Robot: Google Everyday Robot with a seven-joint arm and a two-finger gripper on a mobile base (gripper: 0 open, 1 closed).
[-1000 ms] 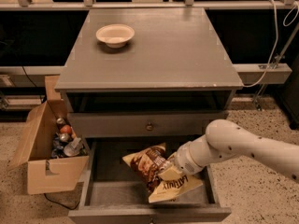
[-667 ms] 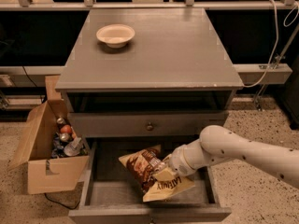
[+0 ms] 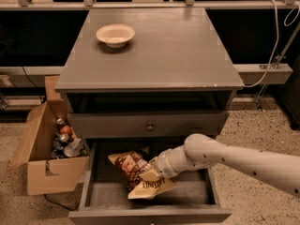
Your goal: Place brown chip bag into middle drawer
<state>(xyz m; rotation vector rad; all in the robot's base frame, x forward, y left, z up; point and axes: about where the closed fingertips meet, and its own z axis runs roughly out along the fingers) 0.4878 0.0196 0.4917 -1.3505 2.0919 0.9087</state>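
Observation:
The brown chip bag [image 3: 136,172] has a brown upper part and a pale yellow lower band. It hangs tilted inside the open middle drawer [image 3: 187,197], over the drawer's left-centre and just above its grey floor. My gripper [image 3: 151,170] reaches in from the right on a white arm and is shut on the bag's right side. The bag partly hides the fingers. The upper grey drawer [image 3: 150,124] with the dark round knob is closed above it.
A cream round bowl [image 3: 115,34] sits at the back left of the cabinet top [image 3: 187,50]. An open cardboard box [image 3: 44,165] with cans stands on the floor left of the cabinet. A white cable [image 3: 274,41] hangs at the right.
My gripper and arm have moved left with the chip bag in it, carrying the bag from the drawer's right-centre toward its left-centre.

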